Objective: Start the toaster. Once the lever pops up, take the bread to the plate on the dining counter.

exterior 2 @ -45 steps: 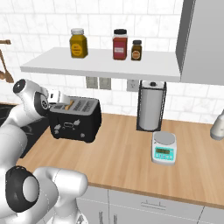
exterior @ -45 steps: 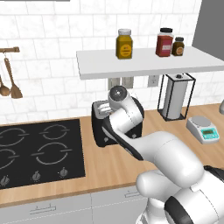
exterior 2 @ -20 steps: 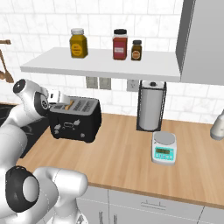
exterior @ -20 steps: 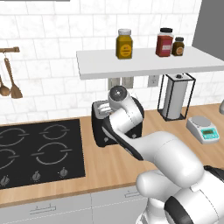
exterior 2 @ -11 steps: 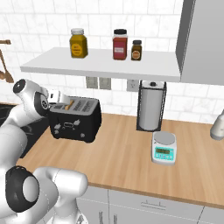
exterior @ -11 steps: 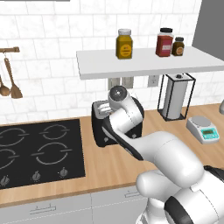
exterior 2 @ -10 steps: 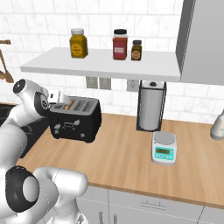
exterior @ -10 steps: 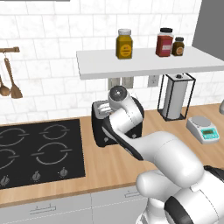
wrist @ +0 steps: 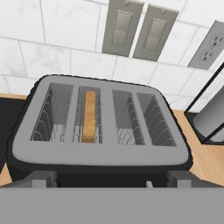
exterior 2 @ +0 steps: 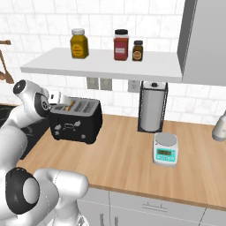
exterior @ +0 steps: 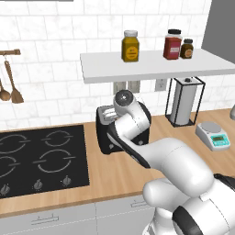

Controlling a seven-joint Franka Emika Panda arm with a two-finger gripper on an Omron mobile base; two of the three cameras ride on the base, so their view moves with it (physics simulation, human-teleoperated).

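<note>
We observe the toaster (wrist: 100,144) as a black boxy unit with a silver-grey top plate. We count four slots in that plate, each lined with thin wire guides. In the right base view the toaster (exterior 2: 76,120) shows small knobs on its black front face. It stands on the wooden worktop (exterior 2: 132,163) against the white tiled wall, just right of the black hob (exterior: 39,158).

We count one slice of bread (wrist: 89,116). It sits upright in the second slot from the left in the hand view, presenting a tan-brown upper edge. The three remaining slots hold nothing. In the right base view the bread (exterior 2: 69,106) appears as a small tan sliver above the top plate.

The gripper (wrist: 112,178) hangs over the front edge of the toaster with its jaws spread wide, holding nothing; one fingertip (wrist: 39,178) shows at each lower corner of the hand view.

On the white shelf (exterior 2: 101,64) we count three jars: one yellow jar (exterior 2: 79,43), one red jar (exterior 2: 121,45) and one small dark jar (exterior 2: 137,50). We count one paper towel holder (exterior 2: 152,108), one kitchen scale (exterior 2: 165,150), and two wall switches (wrist: 138,30) beside one socket (wrist: 209,46).
</note>
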